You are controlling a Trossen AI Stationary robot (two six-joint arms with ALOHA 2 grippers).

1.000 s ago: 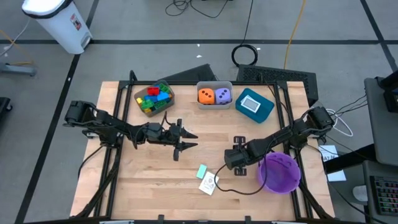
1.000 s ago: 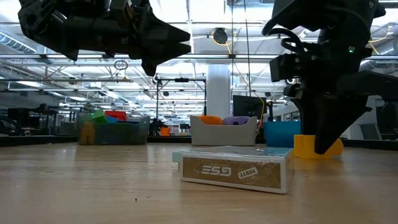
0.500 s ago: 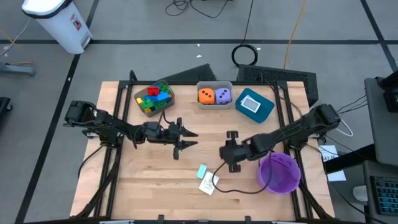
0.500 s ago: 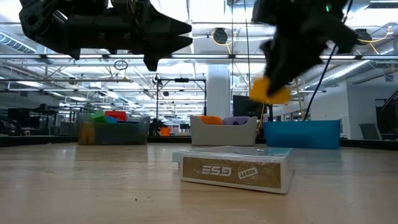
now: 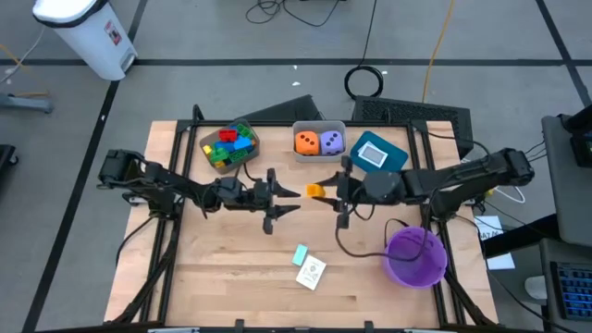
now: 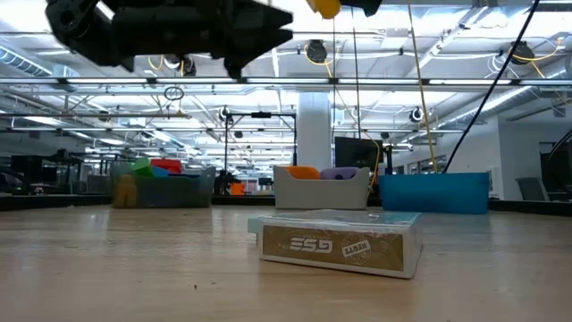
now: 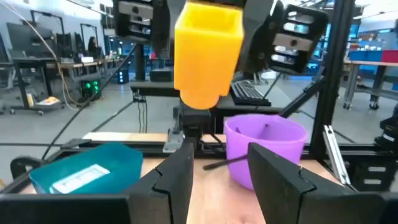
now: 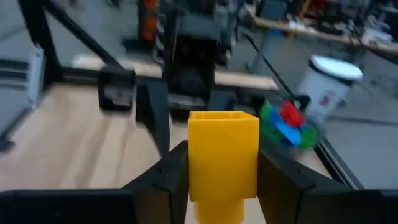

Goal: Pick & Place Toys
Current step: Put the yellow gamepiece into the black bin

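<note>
From above, you see the right gripper (image 5: pixel 326 191) reaching toward the table's middle, its fingers closed on a yellow-orange square plastic block (image 5: pixel 315 191) held clear of the wooden table (image 5: pixel 222 277). The left gripper (image 5: pixel 285 202) faces it from the other side, close by but apart, with its fingers parted and nothing between them. At the back edge stand a clear bin of mixed coloured blocks (image 5: pixel 228 145), a grey bin with an orange die and a purple die (image 5: pixel 319 141), and a teal bin holding a white-blue card (image 5: pixel 377 154). A purple round bowl (image 5: pixel 414 257) sits near the right front, and a small boxed card deck (image 5: pixel 311 272) lies near the front centre beside a small green card (image 5: pixel 300 253).

At table height, you find the boxed deck (image 6: pixel 338 242) lying flat in the foreground. The left gripper (image 6: pixel 268 22) hangs high above the table, and the yellow block (image 6: pixel 323 7) shows at the very top edge.

Through the left wrist camera, you look past the two parted dark fingers (image 7: pixel 177 177) at the yellow block (image 7: pixel 208 51) clamped in the other arm's gripper, with the purple bowl (image 7: pixel 264 146) and the teal bin (image 7: pixel 84 168) behind it.

Through the right wrist camera, the yellow block (image 8: pixel 224 162) sits pinched between that gripper's own fingers (image 8: pixel 169 177), and the clear bin's coloured blocks (image 8: pixel 287 124) show beyond.
</note>
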